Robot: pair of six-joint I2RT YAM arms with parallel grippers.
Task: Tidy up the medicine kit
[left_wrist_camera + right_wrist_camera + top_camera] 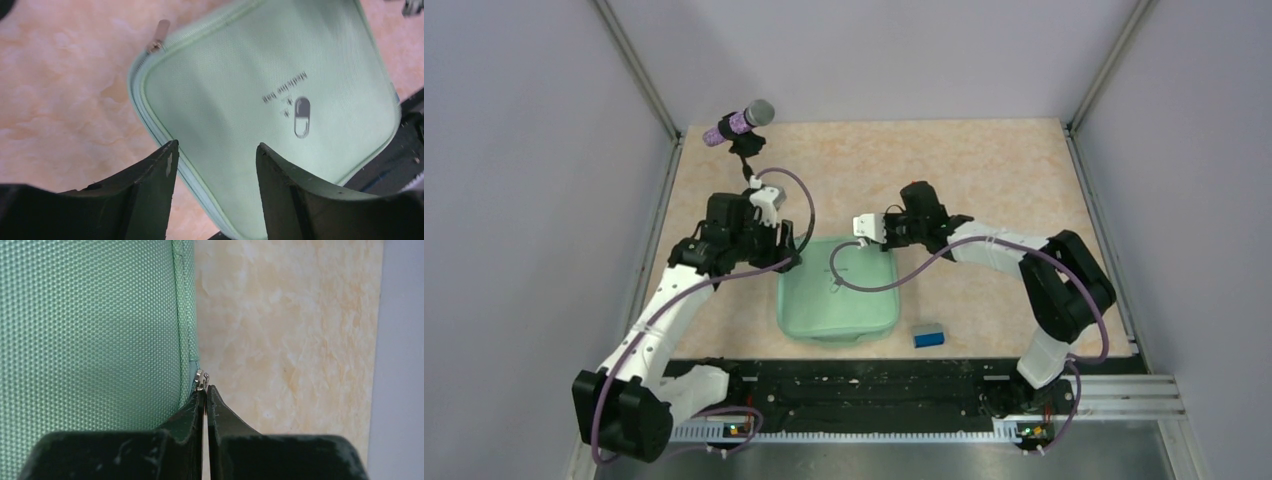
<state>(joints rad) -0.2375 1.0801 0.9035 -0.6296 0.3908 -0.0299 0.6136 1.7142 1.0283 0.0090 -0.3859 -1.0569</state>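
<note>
The medicine kit [834,300] is a mint-green fabric case lying flat near the table's front edge, lid down, with a dark pill icon [301,116] on top. My left gripper [216,147] hovers open over the kit's [240,75] left edge, one finger past the seam and one over the lid, nothing between them. A free zipper pull [157,37] sticks out at a far corner. My right gripper [205,390] is shut on another small metal zipper pull [201,380] at the side seam of the kit [90,330]. Seen from above, the right gripper [876,240] sits at the kit's far edge.
A small blue block [928,335] lies just right of the kit's near corner. A purple and grey cylinder on a black stand [739,125] is at the back left. A black rail [864,385] runs along the front edge. Walls close in both sides.
</note>
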